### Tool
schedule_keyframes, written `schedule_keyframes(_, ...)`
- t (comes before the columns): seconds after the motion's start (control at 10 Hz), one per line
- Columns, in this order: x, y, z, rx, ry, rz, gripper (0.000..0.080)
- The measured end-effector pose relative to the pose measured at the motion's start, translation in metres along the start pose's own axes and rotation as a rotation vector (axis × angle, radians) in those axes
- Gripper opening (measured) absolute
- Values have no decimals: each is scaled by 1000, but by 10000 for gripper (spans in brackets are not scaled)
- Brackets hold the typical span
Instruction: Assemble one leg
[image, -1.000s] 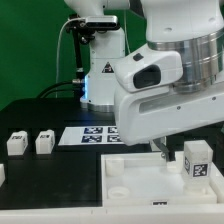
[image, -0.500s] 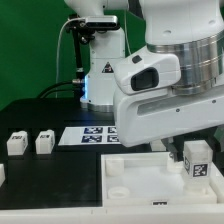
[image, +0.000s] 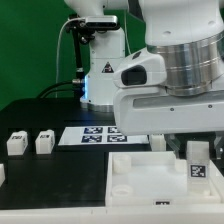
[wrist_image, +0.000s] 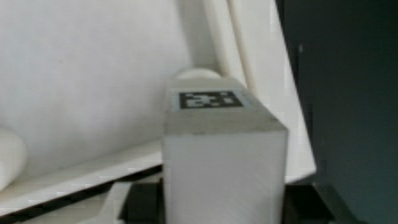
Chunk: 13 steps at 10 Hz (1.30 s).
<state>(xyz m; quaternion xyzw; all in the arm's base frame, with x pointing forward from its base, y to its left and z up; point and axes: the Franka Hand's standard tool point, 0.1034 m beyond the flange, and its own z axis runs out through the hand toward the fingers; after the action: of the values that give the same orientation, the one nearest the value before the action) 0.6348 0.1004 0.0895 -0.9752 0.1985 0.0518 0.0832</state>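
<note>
— What sort of place is it?
— A robotics lab, by the look of it. A marker board (image: 93, 135) printed with black-and-white tags lies flat on a black table (image: 45, 185).
— Anything else?
— Behind the marker board hangs a plain green backdrop (image: 25, 45), with a cable (image: 62, 55) before it. A white robot arm (image: 170, 70) looms over the marker board, and beside it sit white blocks (image: 44, 143) bearing similar tags.

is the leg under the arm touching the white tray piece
Cannot tell. In the exterior view the leg overlaps the tray piece, but neither view shows contact or gap.
</note>
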Motion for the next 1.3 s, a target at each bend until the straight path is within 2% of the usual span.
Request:
schedule_keyframes(0.3,0,-1,0,18,16,437,294)
schedule_keyframes(0.5,0,0,0,49,0,780,294)
schedule_keyframes(0.8,-3,-2,1,56,0,1092,294)
schedule_keyframes(1.0,-3,-2,1,56,5,1076,294)
schedule_keyframes(1.1,-3,-3,3,57,10,994,354)
schedule_keyframes(1.2,-5,-6,7,62,20,896,533)
schedule_keyframes(1.3,-6,-8,9,58,37,741,533)
